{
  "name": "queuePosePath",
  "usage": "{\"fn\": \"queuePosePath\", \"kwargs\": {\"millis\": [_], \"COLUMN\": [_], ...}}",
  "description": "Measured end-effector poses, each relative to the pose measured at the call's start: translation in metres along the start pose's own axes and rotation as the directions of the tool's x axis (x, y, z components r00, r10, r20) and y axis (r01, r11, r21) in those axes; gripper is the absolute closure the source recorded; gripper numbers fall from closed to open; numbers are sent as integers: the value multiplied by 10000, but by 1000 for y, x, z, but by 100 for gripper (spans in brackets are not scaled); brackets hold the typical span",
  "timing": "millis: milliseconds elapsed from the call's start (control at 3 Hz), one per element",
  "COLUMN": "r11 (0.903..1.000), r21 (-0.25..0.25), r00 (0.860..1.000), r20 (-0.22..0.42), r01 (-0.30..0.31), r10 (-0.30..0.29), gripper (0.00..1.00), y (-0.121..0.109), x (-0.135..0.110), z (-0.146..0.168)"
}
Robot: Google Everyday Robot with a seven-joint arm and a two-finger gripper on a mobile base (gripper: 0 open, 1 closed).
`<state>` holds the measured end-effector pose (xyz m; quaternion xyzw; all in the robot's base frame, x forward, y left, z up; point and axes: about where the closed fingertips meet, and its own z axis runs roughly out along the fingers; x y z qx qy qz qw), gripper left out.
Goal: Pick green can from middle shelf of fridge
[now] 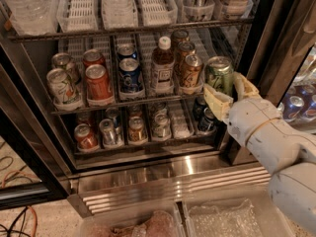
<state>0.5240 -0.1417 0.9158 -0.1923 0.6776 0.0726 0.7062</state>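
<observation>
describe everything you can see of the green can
The green can is a standard drink can: olive-green body with pale lettering, silver top and rim, seemingly metal. It is upright at the right front end of the middle shelf. The gripper clasps its lower body, one pale finger each side. Its base is hidden, so contact with the shelf is unclear.
</observation>
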Motion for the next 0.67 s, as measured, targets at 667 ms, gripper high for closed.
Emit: {"fn": "queuePosePath", "kwargs": {"millis": [667], "r11": [9868], "r21": [-1445], "r00": [9955], "r20": [500], "r01": [-726], "r10": [806], "gripper": [100], "y": [14], "x": [-17], "z": [-16]}}
